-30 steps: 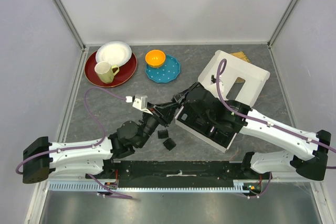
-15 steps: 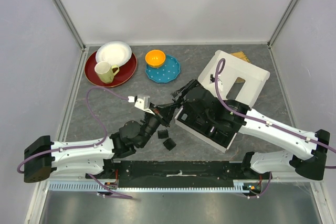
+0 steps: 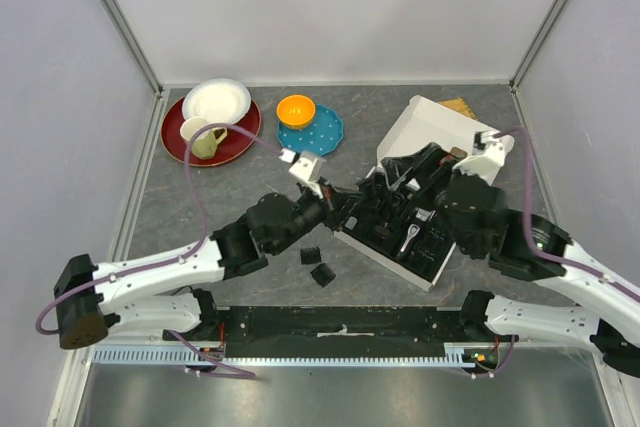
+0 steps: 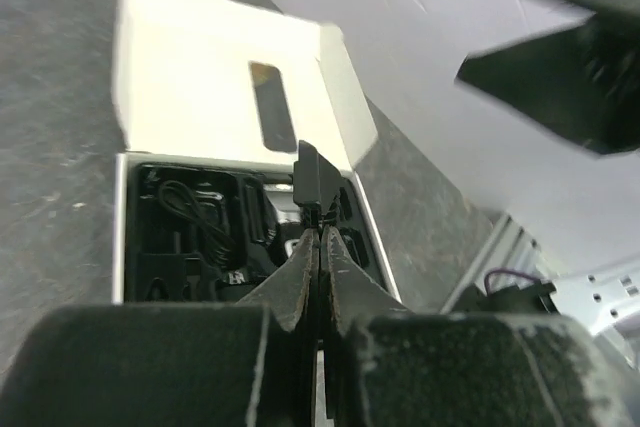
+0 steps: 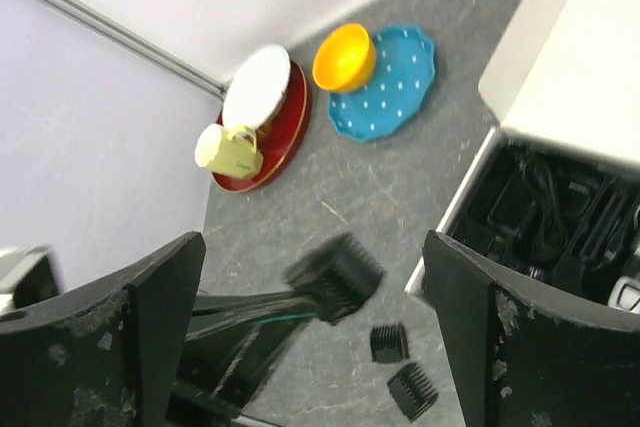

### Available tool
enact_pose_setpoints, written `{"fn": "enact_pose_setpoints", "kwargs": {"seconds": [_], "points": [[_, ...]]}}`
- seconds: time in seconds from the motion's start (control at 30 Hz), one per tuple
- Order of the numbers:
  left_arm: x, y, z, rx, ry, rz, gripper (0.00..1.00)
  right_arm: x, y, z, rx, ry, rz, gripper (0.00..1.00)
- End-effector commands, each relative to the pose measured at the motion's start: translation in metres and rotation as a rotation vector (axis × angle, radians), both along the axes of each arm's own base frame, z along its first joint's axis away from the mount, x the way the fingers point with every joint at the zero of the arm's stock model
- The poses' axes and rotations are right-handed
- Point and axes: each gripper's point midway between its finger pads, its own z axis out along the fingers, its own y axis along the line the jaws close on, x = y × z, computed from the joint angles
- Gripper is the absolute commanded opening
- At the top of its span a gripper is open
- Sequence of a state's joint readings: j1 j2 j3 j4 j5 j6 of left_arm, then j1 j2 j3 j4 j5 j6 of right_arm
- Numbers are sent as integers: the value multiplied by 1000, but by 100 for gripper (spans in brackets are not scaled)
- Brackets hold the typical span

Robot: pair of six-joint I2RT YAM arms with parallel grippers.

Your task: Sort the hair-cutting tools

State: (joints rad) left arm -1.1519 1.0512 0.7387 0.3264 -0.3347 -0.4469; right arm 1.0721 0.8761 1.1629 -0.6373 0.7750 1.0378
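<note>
My left gripper [image 3: 340,205] is shut on a small black comb attachment [image 4: 310,179], held in the air at the left edge of the box's black tray [image 3: 385,247]. The same comb shows blurred in the right wrist view [image 5: 337,277]. Two more comb attachments [image 3: 311,255] [image 3: 323,274] lie on the table in front of the tray. A coiled cord [image 4: 185,202] and the clipper's silver part [image 3: 410,237] lie in the tray. My right gripper [image 3: 410,172] is wide open and empty, raised above the tray.
The white box lid [image 3: 445,132] stands open behind the tray. At the back left are a red plate [image 3: 242,142] with a white bowl [image 3: 217,102] and a yellow mug [image 3: 200,137], and a blue dotted plate [image 3: 322,137] with an orange bowl [image 3: 296,110].
My left gripper has carried the comb attachment up and right, to the tray's left edge. My right gripper has risen higher above the tray and drawn back to the right.
</note>
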Motion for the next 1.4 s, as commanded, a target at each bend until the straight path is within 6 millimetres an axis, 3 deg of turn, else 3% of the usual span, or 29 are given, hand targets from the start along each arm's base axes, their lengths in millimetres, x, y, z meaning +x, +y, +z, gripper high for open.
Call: {"fn": "enact_pose_setpoints", "kwargs": {"seconds": [0.0,0.03,0.07,0.1,0.13,0.23,0.43,0.57,0.77,0.9,1.1,1.37], "points": [[-32,-52,-19,128,96,-350,2,-5,-28,37,-155,-140,30,98],[-35,-63,-13,144,107,-400,2,-9,-35,41,-142,-151,32,98],[-40,-71,-20,176,123,-449,2,-11,-38,41,-145,-155,40,98],[-48,-85,-40,225,171,-535,2,-13,-40,41,-141,-157,43,98],[-50,-95,-30,220,170,-571,2,-16,-46,43,-128,-162,43,98],[-57,-111,-61,314,280,-669,2,-21,-53,38,-127,-154,42,98],[-73,-119,-107,377,443,-850,2,-29,-67,41,-114,-153,44,98],[-71,-122,-135,407,486,-886,2,-36,-74,40,-77,-162,55,98],[-63,-137,-151,395,541,-923,2,-44,-91,38,-21,-173,38,98],[-54,-143,-148,366,561,-920,2,-47,-100,34,-3,-169,18,98],[-44,-148,-152,334,627,-889,2,-48,-102,30,7,-156,12,98],[-40,-155,-176,330,702,-866,2,-49,-105,24,15,-144,0,98]]}}
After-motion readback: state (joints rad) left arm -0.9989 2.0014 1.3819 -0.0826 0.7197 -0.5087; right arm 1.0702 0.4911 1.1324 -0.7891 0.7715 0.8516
